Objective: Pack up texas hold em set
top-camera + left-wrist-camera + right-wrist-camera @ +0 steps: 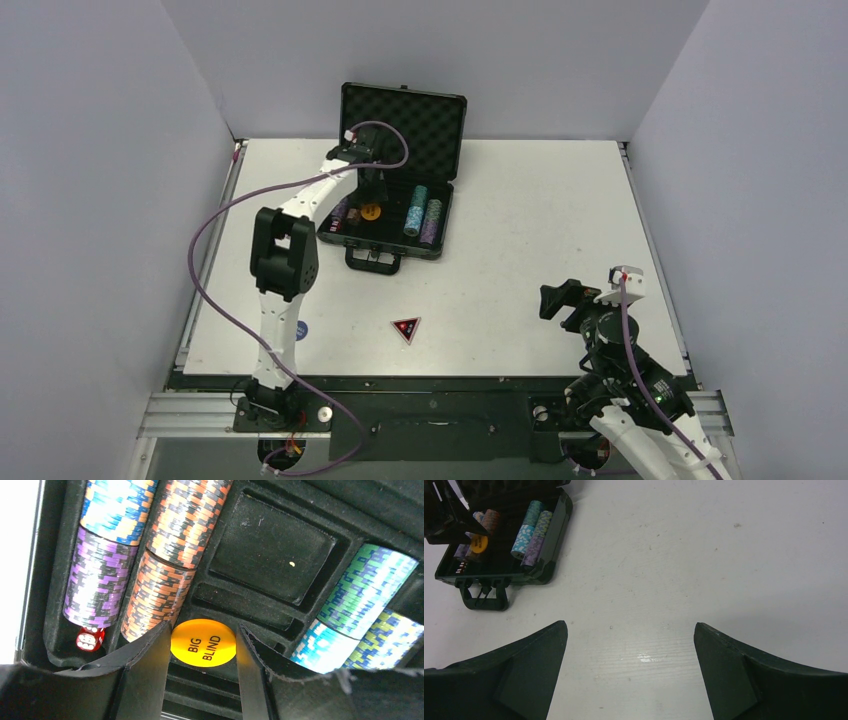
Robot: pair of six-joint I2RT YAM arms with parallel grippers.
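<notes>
Pale grey walls (90, 150) enclose a white table (520, 230) with a metal rail (190, 412) at its near edge.

One briefcase (405, 115), one yellow disc (202, 642), one blue disc (301, 328), one triangle (406, 328), one red die (90, 639) that shows clearly, and seemingly eight chip stacks (97, 575).

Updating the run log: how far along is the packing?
Done: chip stacks and a red die sit in the case. In hand: left hand appears to pinch the yellow disc inside the case. Left: triangle and blue disc lie on the table; lid open; right hand open, empty.
</notes>
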